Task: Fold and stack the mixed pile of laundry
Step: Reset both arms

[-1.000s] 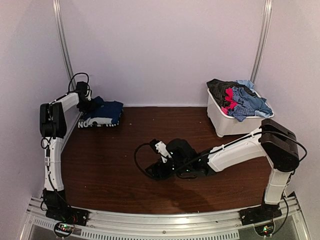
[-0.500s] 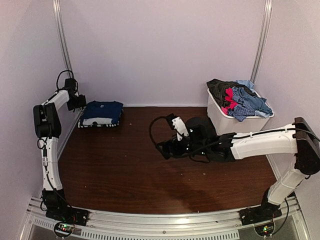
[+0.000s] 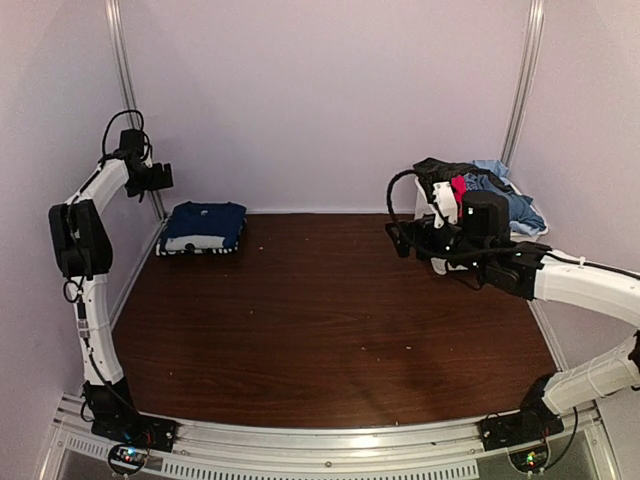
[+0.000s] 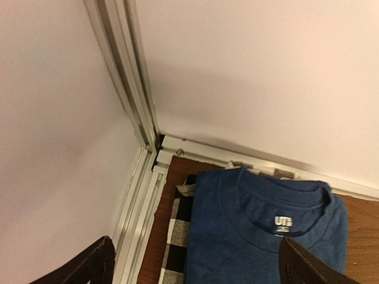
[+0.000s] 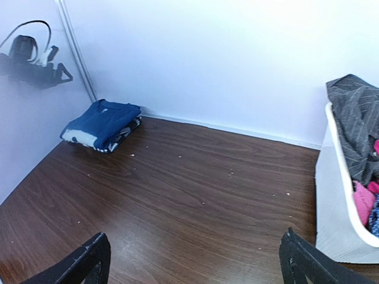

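Wide dark wooden bench (image 3: pixel 330 330) laid out in front of both arms, mostly bare boards with a few pale specks. Far right corner, there's the white plastic bin (image 5: pixel 334 219), and the mixed laundry pile (image 3: pixel 495 190) is heaped in it and spilling over the rim: dark grey striped cloth (image 5: pixel 355 112) on top in the right wrist view, a pink piece (image 5: pixel 362 201) tucked lower, light blue plaid hanging on the far side. Over in the far left corner, right up by the wall rail, a folded navy blue shirt (image 4: pixel 260 236) sits flat, collar and label up, on top of the black-and-white checked shirt (image 4: pixel 174 248), whose edge peeks out underneath. Left pincer (image 3: pixel 163 178) is up high by the corner post, above that stack, fingers spread wide, gripping nothing. Right pincer (image 5: pixel 195 236) hangs just in front of the bin, facing across the bench, spread wide too and empty.
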`<state>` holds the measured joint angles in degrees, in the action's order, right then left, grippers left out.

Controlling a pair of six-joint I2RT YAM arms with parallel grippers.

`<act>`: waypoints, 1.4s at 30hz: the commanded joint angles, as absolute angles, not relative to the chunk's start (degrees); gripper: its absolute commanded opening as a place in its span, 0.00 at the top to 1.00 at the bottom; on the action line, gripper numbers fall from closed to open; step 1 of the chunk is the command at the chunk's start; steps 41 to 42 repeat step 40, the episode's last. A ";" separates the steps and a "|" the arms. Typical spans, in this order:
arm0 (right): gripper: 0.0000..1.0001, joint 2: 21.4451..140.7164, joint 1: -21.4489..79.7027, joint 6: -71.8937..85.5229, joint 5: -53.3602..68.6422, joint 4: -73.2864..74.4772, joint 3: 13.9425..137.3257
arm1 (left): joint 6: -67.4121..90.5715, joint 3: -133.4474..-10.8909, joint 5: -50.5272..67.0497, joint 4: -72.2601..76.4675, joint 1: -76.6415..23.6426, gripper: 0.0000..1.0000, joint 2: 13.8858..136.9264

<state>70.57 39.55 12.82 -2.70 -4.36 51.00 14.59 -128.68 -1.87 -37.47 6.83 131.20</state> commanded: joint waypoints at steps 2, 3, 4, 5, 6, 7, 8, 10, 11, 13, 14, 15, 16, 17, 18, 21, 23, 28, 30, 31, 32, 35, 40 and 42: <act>0.00 67.56 34.35 9.24 -4.23 2.14 55.10 | 11.28 -126.74 -3.15 -36.13 0.46 0.02 120.99; 0.00 67.19 33.76 8.78 -4.54 2.34 55.57 | 11.11 -126.21 -4.22 -36.10 -0.76 0.02 119.81; 0.00 66.88 33.22 8.14 -4.65 2.49 56.00 | 10.84 -125.54 -5.12 -35.94 -2.80 0.02 118.52; 0.00 66.73 32.96 7.35 -4.98 2.86 56.58 | 10.58 -124.75 -5.01 -35.73 -4.87 0.02 117.34; 0.00 66.68 32.82 6.54 -5.27 3.50 57.28 | 10.57 -124.16 -5.05 -35.86 -6.21 0.02 116.27; 0.00 66.86 32.67 5.68 -5.66 4.27 58.09 | 10.90 -123.47 -4.54 -36.19 -7.52 0.02 115.26; 0.00 67.27 32.61 5.25 -5.55 5.41 59.10 | 10.91 -122.58 -3.82 -36.26 -8.86 0.02 114.24; 0.00 69.00 32.50 4.99 -3.66 7.82 61.16 | 9.64 -119.93 -2.69 -36.21 -12.31 0.02 111.89; 0.00 70.58 32.52 4.75 -1.24 9.13 62.24 | 7.63 -118.36 -3.19 -36.21 -14.57 0.02 110.80; 0.00 74.14 32.52 3.14 5.81 11.02 63.78 | 3.18 -114.83 -9.72 -36.11 -21.22 0.02 108.57; 0.00 76.05 32.52 3.05 8.85 11.51 64.17 | 1.70 -112.65 -12.36 -35.97 -24.29 0.02 107.18; 0.00 77.58 32.55 3.38 10.87 11.36 64.01 | 1.19 -110.31 -14.24 -35.95 -26.96 0.02 106.18; 0.00 79.15 32.58 4.15 12.24 10.57 63.47 | 1.79 -107.47 -15.00 -35.43 -28.87 0.02 105.13; 0.00 80.47 32.66 5.04 13.35 9.49 62.89 | 2.42 -103.92 -14.46 -34.59 -30.49 0.02 103.91; 0.00 81.48 32.65 5.96 14.97 8.37 61.86 | 3.62 -100.53 -13.90 -33.78 -31.75 0.02 102.65; 0.00 83.89 33.16 9.33 18.01 2.43 56.88 | 7.24 -85.28 -11.98 -27.05 -34.57 0.02 98.20; 0.00 85.27 33.48 11.46 19.45 -1.13 53.43 | 9.51 -77.15 -11.35 -23.64 -36.27 0.02 95.78; 0.00 89.01 34.58 14.45 20.93 -6.08 48.17 | 15.26 -63.45 -10.66 -17.47 -38.15 0.02 92.88; 0.00 89.65 34.85 15.18 21.35 -7.25 46.98 | 17.09 -59.77 -11.69 -15.36 -38.84 0.02 92.37; 0.00 89.85 34.96 15.47 21.37 -7.63 46.60 | 18.08 -58.42 -12.57 -14.65 -38.92 0.02 92.33; 0.00 89.98 35.06 15.61 21.27 -7.84 46.36 | 18.75 -57.34 -13.50 -14.30 -38.93 0.02 92.33; 0.01 90.32 35.02 16.02 20.73 -7.65 46.50 | 20.05 -55.13 -14.39 -12.43 -38.87 0.02 91.58; 0.00 90.48 35.04 16.76 18.52 -3.70 49.30 | 20.49 -55.79 -15.77 -11.71 -38.59 0.02 89.32; 0.00 90.48 35.04 16.76 18.52 -3.70 49.30 | 20.49 -55.79 -15.77 -11.71 -38.59 0.02 89.32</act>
